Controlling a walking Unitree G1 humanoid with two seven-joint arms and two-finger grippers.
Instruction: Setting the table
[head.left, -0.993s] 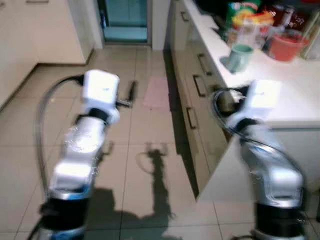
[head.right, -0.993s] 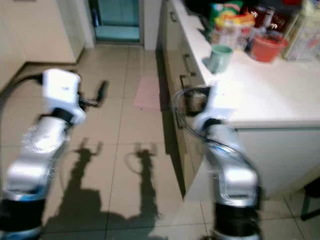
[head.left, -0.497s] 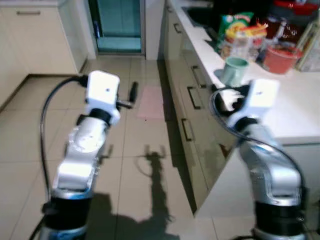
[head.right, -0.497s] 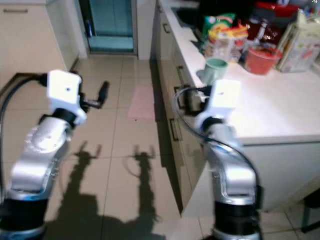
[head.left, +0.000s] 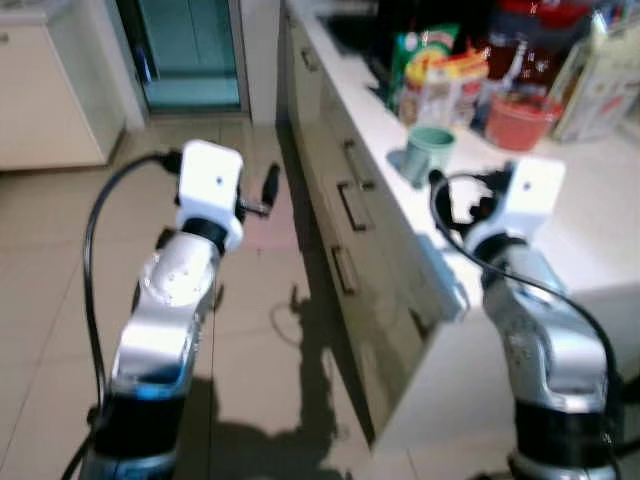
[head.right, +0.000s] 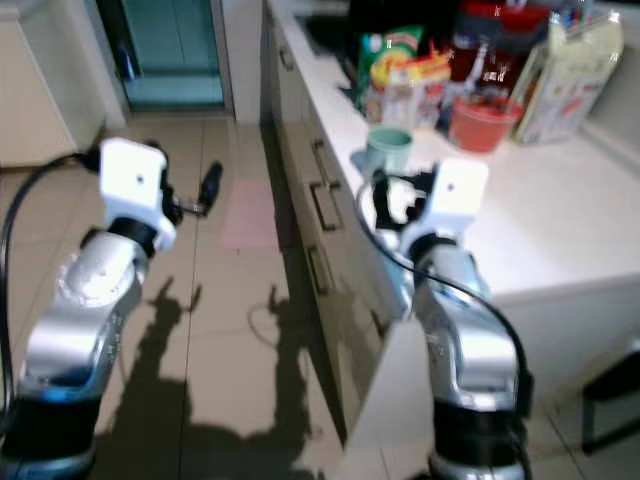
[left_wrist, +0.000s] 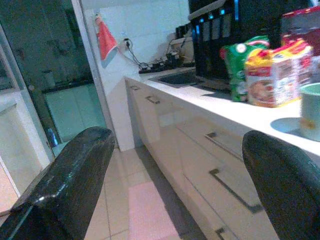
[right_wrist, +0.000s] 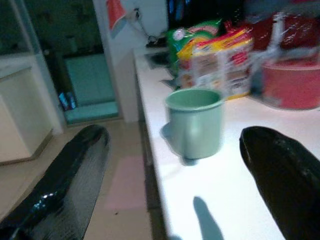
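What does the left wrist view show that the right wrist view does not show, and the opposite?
The left wrist view shows the drawer handles on the cabinet front, the cables by the wall and the open left claw over the floor. The right wrist view shows the red bowl on the counter and the open right claw pointing at the green cup. Both show the cup, the snack packs, the pink mat and the red cloth hanging on the wall.

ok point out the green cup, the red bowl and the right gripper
green cup (right_wrist: 195, 122), right wrist view, middle of its side
red bowl (head.right: 480, 122), right eye view, front wall
right gripper (right_wrist: 185, 170), right wrist view, midway between fingertips
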